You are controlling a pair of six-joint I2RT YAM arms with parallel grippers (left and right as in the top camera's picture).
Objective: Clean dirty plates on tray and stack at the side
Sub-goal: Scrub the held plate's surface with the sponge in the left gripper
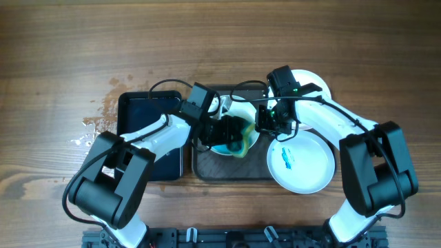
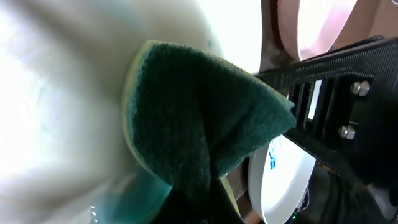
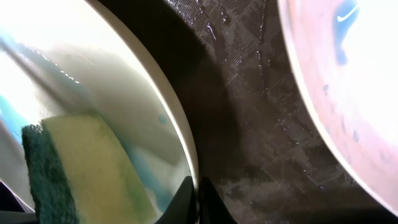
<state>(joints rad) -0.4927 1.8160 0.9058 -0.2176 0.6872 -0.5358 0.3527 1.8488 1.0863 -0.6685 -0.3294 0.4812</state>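
slippage is the main risk: the wet, glossy white plate (image 3: 143, 81) on the dotted dark tray (image 3: 249, 124) is pinned only at its thin rim by the closed right fingers (image 3: 186, 200), so hard scrubbing could twist it free. the left fingers (image 1: 224, 129) clamp a soft, folded yellow-green sponge (image 2: 205, 124). 1 smeared plate (image 1: 303, 162) lies just to its right.
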